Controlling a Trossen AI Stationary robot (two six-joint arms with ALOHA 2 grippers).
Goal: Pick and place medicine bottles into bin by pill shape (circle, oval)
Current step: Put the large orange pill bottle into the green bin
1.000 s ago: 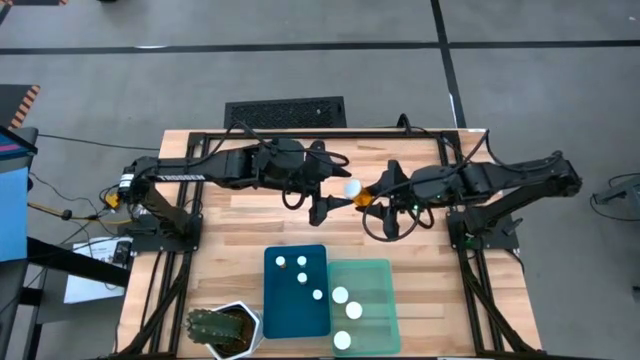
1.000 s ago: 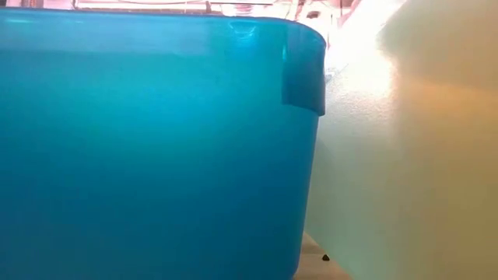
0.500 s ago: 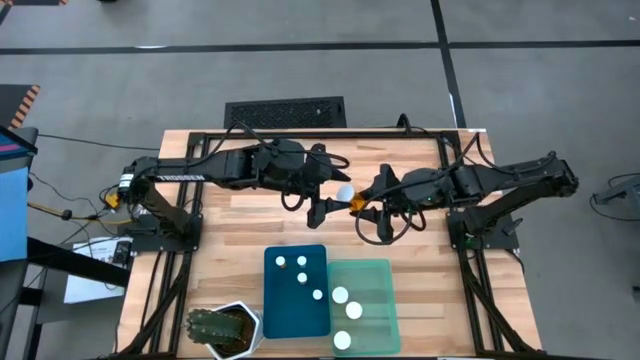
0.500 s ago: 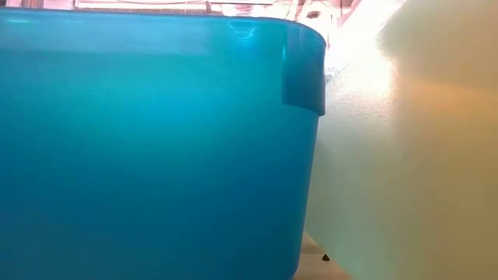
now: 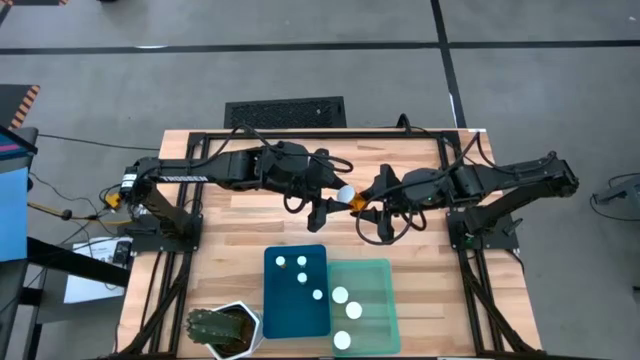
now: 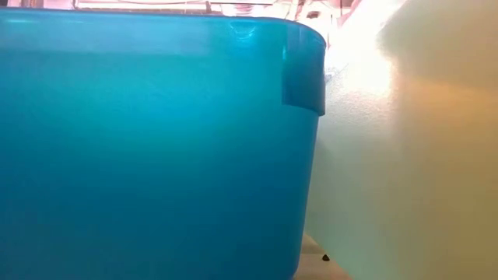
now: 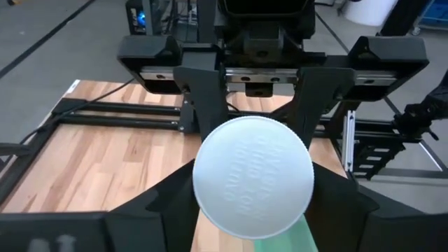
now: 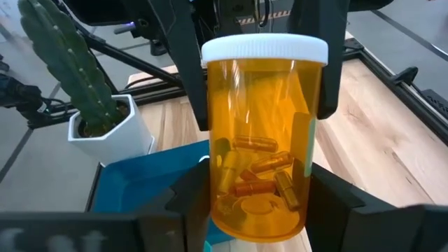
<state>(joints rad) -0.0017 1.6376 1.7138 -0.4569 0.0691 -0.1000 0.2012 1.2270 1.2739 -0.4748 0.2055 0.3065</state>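
Observation:
An orange medicine bottle (image 5: 352,197) with a white cap (image 7: 253,176) is held in the air over the middle of the table, between my two grippers. It holds oblong capsules (image 8: 259,175). My right gripper (image 5: 366,203) comes from the table's right and is shut on it. My left gripper (image 5: 338,190) comes from the left and has closed in to about the cap's width. Its fingers (image 8: 190,77) stand on either side of the cap end. The dark blue tray (image 5: 275,300) and the mint green tray (image 5: 380,275) lie side by side near the front edge, each with capped bottles in it. My right gripper pinches the bottle's orange body near its base (image 8: 224,210) between its two fingers (image 8: 183,204). It comes from the table's right, with the bottle lying along the fingers. The bottle is lifted clear and tilted, cap toward my left gripper. My left gripper flanks the cap; I cannot tell whether it touches.
A spiky green plant in a white hexagonal pot (image 5: 225,330) stands at the front left beside the blue tray. The low view is filled by the blue tray's wall (image 6: 156,155) and the mint tray's wall (image 6: 389,171). Bare wood lies between the arms and the trays.
My right gripper has carried the bottle a little toward the table's left, still clear of the table. My left gripper has stayed nearly in place and closed in around the bottle's cap end.

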